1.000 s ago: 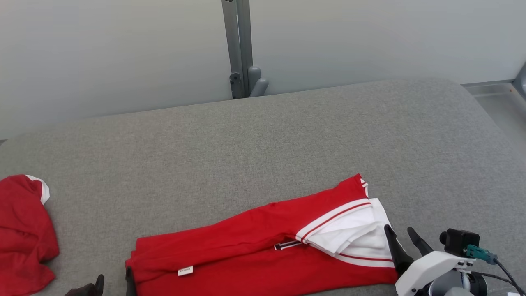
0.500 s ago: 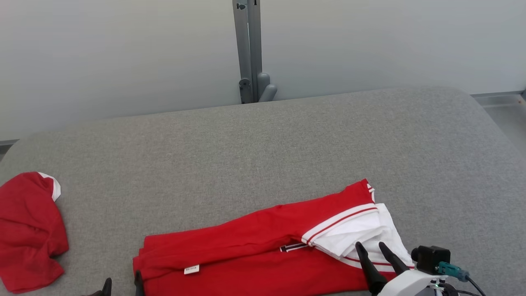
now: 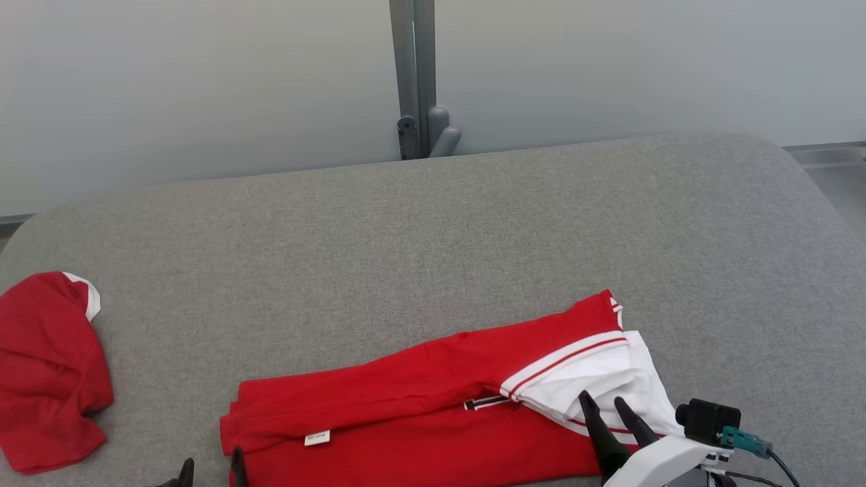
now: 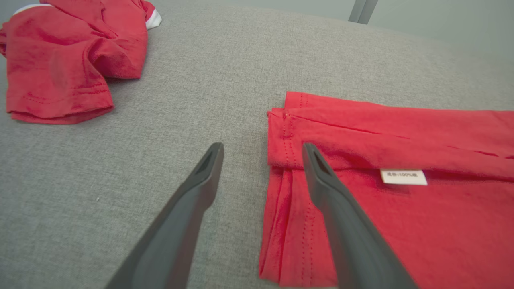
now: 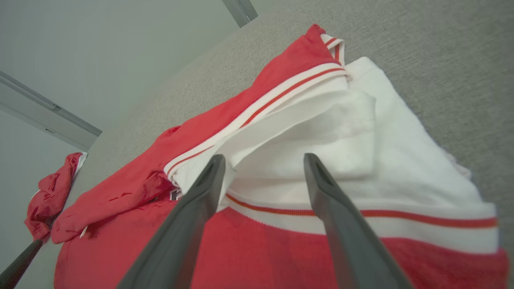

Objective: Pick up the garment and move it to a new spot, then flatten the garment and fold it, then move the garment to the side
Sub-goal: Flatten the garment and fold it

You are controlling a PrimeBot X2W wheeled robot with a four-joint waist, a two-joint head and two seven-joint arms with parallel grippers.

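Observation:
The garment (image 3: 406,392) is a red shirt with a white, red-striped collar, folded into a long band near the table's front edge. Its hem end and a white label (image 4: 403,176) fill the right of the left wrist view. My left gripper (image 3: 210,465) (image 4: 262,148) is open at that hem end, one finger over the red cloth (image 4: 401,136) and one over bare table. At the collar end, my right gripper (image 3: 602,400) (image 5: 264,158) is open over the white collar (image 5: 321,132), with nothing held. Whether the fingertips touch the cloth I cannot tell.
A second crumpled red garment (image 3: 47,379) (image 4: 60,60) lies at the table's left edge. The grey fabric table (image 3: 473,223) stretches far behind the shirt. A grey metal post (image 3: 414,74) stands against the pale wall at the back.
The head camera has shifted, so the whole picture moved slightly. My right gripper has moved left over the white collar. The left gripper stays at the hem end.

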